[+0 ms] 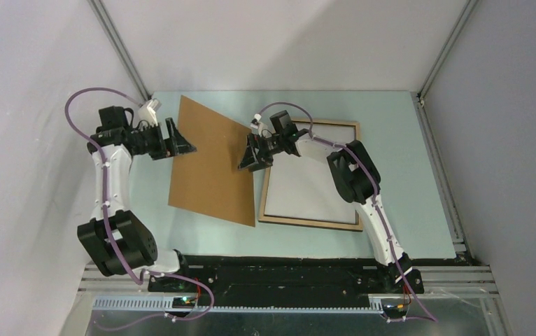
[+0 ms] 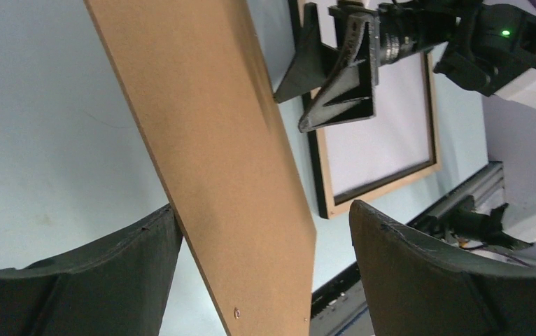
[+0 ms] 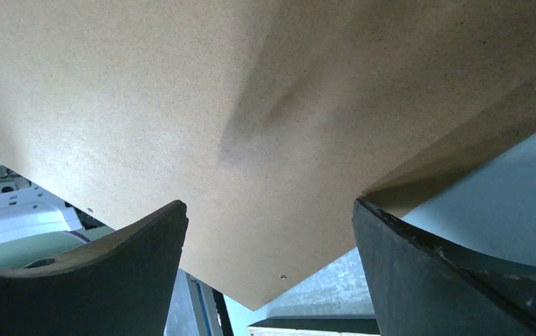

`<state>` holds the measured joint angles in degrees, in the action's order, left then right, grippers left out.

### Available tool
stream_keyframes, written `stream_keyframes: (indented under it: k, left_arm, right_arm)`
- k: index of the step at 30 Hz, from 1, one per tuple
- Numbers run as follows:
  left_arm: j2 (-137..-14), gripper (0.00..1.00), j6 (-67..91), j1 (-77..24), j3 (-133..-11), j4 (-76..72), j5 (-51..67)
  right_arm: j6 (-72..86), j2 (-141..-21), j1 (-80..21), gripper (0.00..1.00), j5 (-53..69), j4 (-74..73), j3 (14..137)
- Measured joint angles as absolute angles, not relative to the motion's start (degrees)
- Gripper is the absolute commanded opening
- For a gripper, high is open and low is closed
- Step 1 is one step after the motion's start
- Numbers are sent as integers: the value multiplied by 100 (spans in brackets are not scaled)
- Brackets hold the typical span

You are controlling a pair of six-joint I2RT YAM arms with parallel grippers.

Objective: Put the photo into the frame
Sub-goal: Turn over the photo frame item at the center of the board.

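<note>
A: Status?
B: Both pincers gape wide and hold nothing. Left gripper (image 1: 181, 138) straddles the panel's (image 1: 213, 164) left edge, right gripper (image 1: 250, 157) is at its right edge. Panel looks tilted. Frame (image 1: 307, 222) lies wood-side up beside it, white sheet inside, probably the photo (image 1: 307, 185) face down.
A: Next?
B: Pinch the panel's edge only, then lower it square onto the frame without nudging the photo.

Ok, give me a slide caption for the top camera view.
Brown backing panel between the left claw and right claw, both open, with the frame lying to its right.
</note>
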<state>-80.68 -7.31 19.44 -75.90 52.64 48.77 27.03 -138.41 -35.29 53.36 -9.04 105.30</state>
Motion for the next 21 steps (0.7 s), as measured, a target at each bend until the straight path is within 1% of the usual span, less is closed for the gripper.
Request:
stream_keyframes:
  k: [2,6,10,12,13,14,15,16,17,19,20,21]
  left_arm:
    - [-8055,89,-683,1865,-7623,5321,4884]
    - [-8055,85,-572,1743,-7653,5336,4866]
    - [-8051,74,-440,1562,-7673,5376,4569]
    - [-8036,68,-388,1435,-7714,5404,4294]
    - [-8020,62,-351,1350,-7760,5419,4095]
    - [-8005,59,-329,1288,-7787,5424,4001]
    - [-7990,53,-294,1205,-7835,5441,3837]
    - [-7981,50,-255,1125,-7883,5448,3723]
    - [-7981,44,-224,1048,-7946,5459,3581]
    - [-7981,36,-139,952,-8029,5463,3389]
    - [-7983,34,-102,915,-8071,5468,3288]
    - [-7985,29,-62,899,-8101,5472,3210]
  right_arm:
    - [2705,-13841,-3492,92,5470,-803,10484]
    - [2727,-13841,-3444,92,5647,-707,10429]
    - [2746,-13841,-3426,92,5745,-666,10403]
    - [2753,-13841,-3422,93,5769,-650,10394]
    - [2764,-13841,-3417,93,5784,-639,10392]
    - [2768,-13841,-3415,93,5795,-635,10390]
    - [2779,-13841,-3413,93,5804,-626,10388]
    - [2792,-13841,-3409,93,5817,-611,10383]
    - [2810,-13841,-3404,93,5826,-602,10377]
    - [2847,-13841,-3395,93,5857,-563,10359]
    - [2853,-13841,-3393,93,5863,-552,10353]
    - [2858,-13841,-3391,94,5874,-543,10348]
